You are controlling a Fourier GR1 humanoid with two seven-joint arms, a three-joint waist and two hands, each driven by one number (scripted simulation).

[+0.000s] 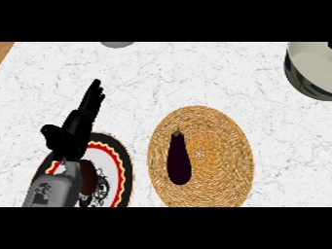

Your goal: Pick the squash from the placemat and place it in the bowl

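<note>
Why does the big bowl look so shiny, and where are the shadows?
Head view: the metal bowl shines with pale glare on its inside wall, cut off by the right edge; the eggplant looks evenly dark on the woven placemat; the left hand looks nearly solid black.

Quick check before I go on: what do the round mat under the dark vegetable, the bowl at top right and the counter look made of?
Placemat: woven straw or wicker by its look, tan, with coiled rings, matte. Bowl: probably metal, with a grey shiny wall and a pale inside; glazed ceramic is possible. Counter: white stone like marble, with thin dark veins and a smooth finish.
</note>
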